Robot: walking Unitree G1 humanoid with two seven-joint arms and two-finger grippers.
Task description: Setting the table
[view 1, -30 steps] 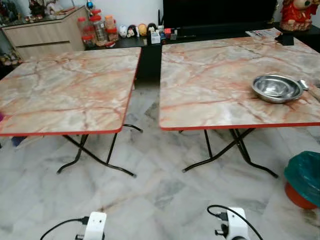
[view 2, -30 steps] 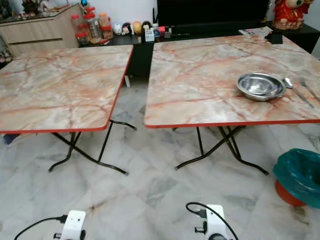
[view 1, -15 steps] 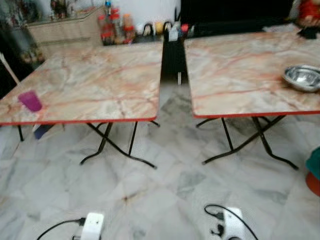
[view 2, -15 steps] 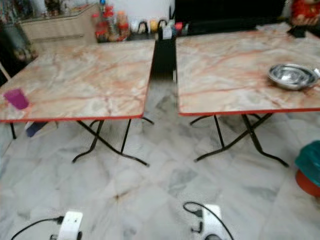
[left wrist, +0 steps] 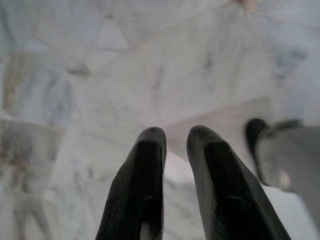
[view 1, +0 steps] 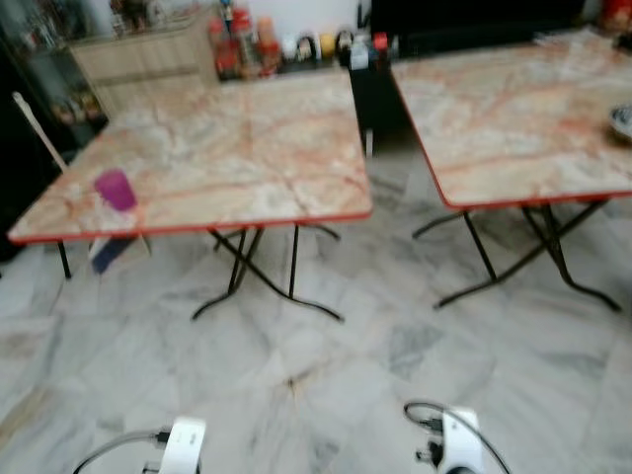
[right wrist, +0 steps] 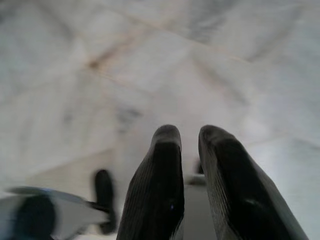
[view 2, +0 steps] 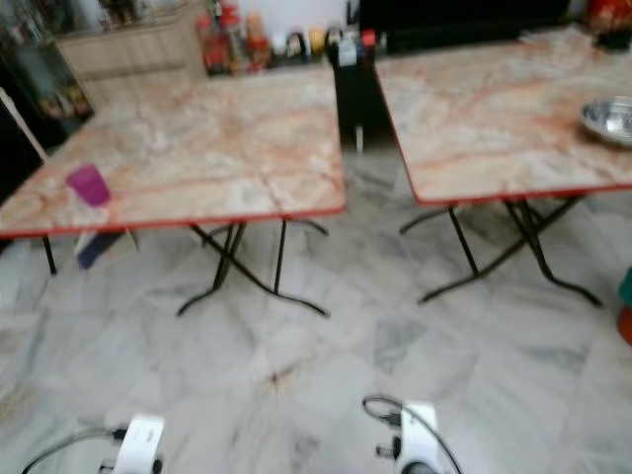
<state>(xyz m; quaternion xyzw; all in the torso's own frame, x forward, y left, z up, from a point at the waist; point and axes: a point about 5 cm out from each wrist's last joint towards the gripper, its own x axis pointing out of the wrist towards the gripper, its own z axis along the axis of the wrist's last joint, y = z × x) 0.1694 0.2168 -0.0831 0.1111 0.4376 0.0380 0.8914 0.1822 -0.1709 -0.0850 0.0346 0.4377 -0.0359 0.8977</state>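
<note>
On the left table (view 1: 227, 158), near its front left corner, stands a purple cup (view 1: 116, 189). Well to the right of that table, a steel bowl (view 2: 610, 119) sits on the second table (view 2: 494, 109). Both arms hang low over the marble floor (view 1: 326, 365): the left gripper (left wrist: 175, 136) and right gripper (right wrist: 189, 135) each nearly closed, holding nothing.

A home living room, set up for a meal.
Two marble-patterned folding tables (view 1: 227, 158) stand on a marble-tile floor (view 1: 326, 375); at the far wall, a wooden sideboard (view 1: 148, 59) and red-lidded snack jars (view 1: 242, 44).
</note>
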